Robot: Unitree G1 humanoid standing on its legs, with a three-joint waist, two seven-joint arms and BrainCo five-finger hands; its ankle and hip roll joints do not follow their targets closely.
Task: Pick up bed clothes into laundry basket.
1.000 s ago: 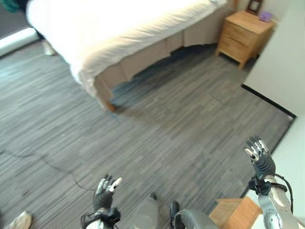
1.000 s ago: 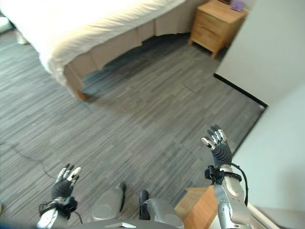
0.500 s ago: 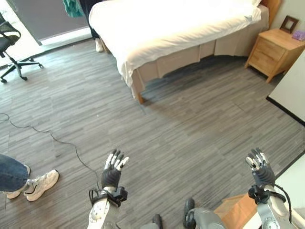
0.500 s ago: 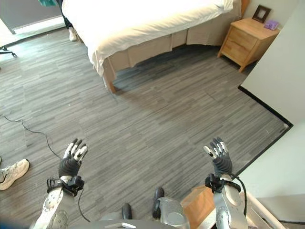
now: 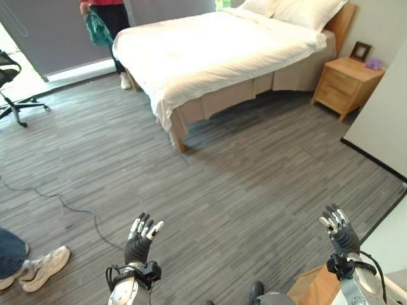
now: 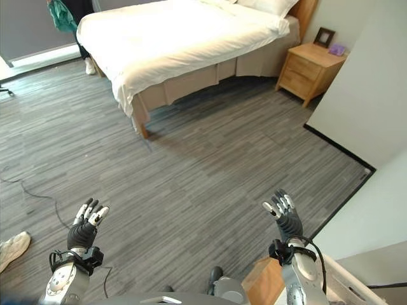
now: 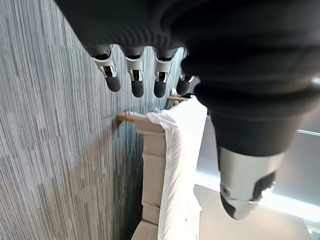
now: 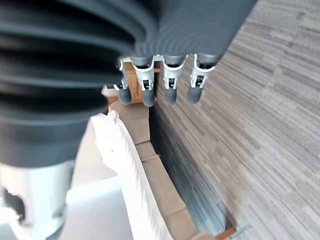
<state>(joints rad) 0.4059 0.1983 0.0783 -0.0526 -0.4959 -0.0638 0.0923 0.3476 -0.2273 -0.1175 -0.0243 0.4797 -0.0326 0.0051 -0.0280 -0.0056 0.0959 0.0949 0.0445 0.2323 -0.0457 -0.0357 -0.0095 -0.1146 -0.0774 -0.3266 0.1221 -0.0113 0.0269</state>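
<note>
Bright daylight, bed (image 5: 216, 51) glaring white, shadow beneath

Grey striped plank floor (image 5: 254, 184) across the whole foreground. Wooden nightstand (image 5: 346, 86) at two o'clock, just beside the bed's head end, bearing a framed picture (image 5: 360, 51) and a small purple object (image 5: 374, 63). Black office chair (image 5: 13, 86) at ten o'clock. Person's white shoe (image 5: 44, 267) at eight o'clock. Standing person holding teal cloth (image 5: 98, 28) at eleven o'clock.

Bed (image 5: 216, 54): white sheet, beige base skirt. Pillows (image 5: 299, 9) white. Floor (image 5: 254, 178): grey, fine streaked plank pattern. Nightstand (image 5: 343, 86): light wood. Wall (image 6: 362, 95) pale grey-green, black skirting. Person's (image 5: 105, 16) cloth (image 5: 98, 30) teal. Shoe (image 5: 44, 267) white.
</note>
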